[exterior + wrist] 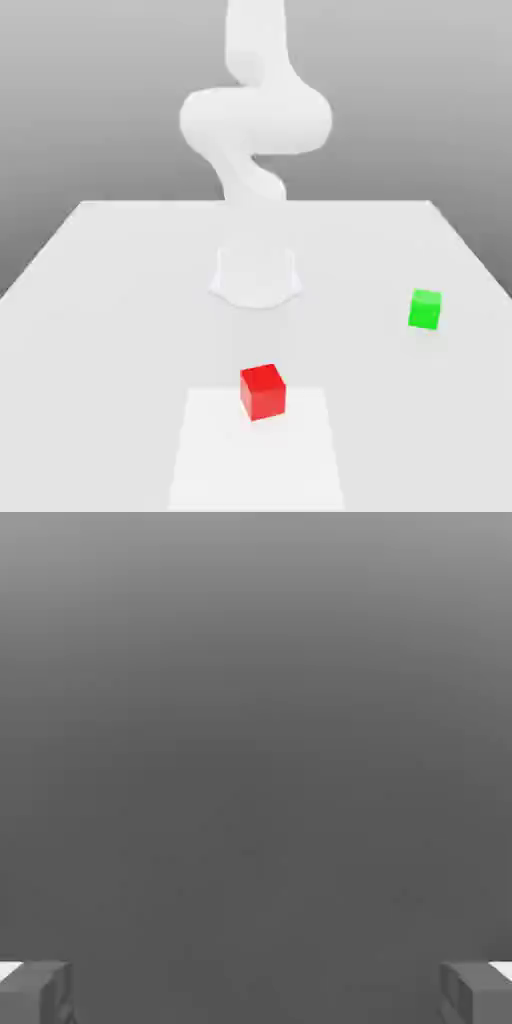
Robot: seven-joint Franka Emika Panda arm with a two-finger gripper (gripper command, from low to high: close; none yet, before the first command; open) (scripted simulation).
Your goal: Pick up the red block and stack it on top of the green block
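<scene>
A: Where's the red block (263, 390)?
B: Near edge, centre; the green block (425, 309) sits well apart, farther right.
A: The gripper (256, 992)?
B: Fingers spread wide, empty; descend straight, straddle the cube squarely.

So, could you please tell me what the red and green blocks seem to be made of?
The red block looks like matte plastic or painted wood: flat, unmarked faces, no glints. The green block looks the same. As simulator renders, their material stays uncertain.

I see a plain bright red block (263, 391), a plain bright green block (425, 309), a white arm (255, 120), a white table (120, 300), and grey fingertips (35, 992).
</scene>
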